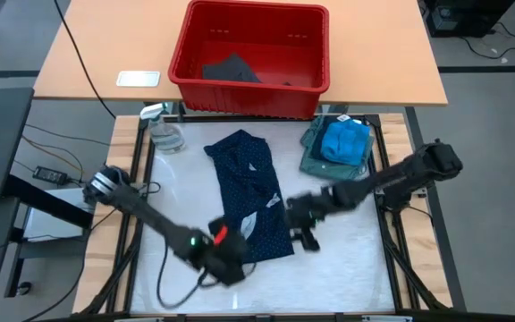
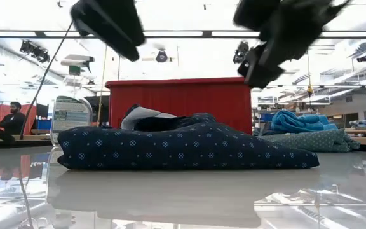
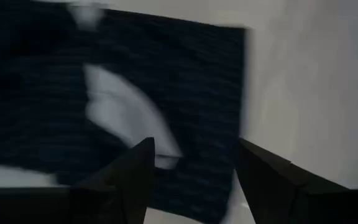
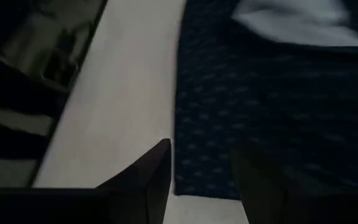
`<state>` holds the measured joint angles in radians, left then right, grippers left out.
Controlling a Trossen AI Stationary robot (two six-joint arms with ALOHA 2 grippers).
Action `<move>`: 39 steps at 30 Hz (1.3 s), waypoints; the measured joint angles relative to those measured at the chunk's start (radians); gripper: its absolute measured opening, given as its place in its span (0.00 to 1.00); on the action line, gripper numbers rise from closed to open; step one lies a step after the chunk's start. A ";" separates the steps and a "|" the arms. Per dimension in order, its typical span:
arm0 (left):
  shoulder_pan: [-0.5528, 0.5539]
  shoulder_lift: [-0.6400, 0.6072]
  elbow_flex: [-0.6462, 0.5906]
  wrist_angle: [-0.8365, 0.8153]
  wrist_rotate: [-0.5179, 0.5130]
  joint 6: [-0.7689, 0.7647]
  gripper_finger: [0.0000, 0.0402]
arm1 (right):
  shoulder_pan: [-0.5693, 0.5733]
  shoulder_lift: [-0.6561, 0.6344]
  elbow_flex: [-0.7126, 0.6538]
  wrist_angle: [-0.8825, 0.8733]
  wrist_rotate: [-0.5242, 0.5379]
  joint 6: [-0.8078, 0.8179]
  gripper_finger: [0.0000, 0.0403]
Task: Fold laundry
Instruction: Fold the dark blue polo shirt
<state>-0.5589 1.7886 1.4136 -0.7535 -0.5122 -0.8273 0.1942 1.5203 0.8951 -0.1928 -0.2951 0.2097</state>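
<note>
The dotted piece (image 1: 249,197) lies lengthwise between both open grippers, left gripper (image 1: 224,257) and right gripper (image 1: 304,224), at its near end.

navy dotted piece (image 1: 250,199) folded, mid-table

A robotics lab or research workshop is shown. A white worktop (image 1: 347,255) is framed by metal struts and wooden side rails, with two dark arms mounted at its left and right edges. Loose cables (image 1: 52,148) are trailed over the grey floor beside the left edge. A plain wooden table (image 1: 79,54) is set beyond the far edge, and a red bin (image 1: 249,45) is placed on it. In the low view a large open hall is seen behind the worktop: long strip lights (image 2: 183,33) on the ceiling, hanging equipment, cluttered benches (image 2: 361,127) at the right, and a seated person (image 2: 14,117) far off at the left.
</note>
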 joint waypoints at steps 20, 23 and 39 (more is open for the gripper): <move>-0.076 0.309 0.001 0.182 -0.014 0.001 0.53 | 0.267 0.353 0.025 0.192 0.410 0.144 0.37; -0.061 0.312 0.002 0.203 0.011 -0.037 0.43 | 0.265 0.352 0.026 0.184 0.369 0.248 0.19; -0.029 0.240 0.431 -0.174 0.255 -0.064 0.01 | 0.257 -0.035 0.019 0.107 -0.123 0.526 0.02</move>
<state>-0.5876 2.0283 1.8449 -0.9273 -0.2574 -0.8917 0.4515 1.4851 0.9138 -0.0859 -0.4184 0.7355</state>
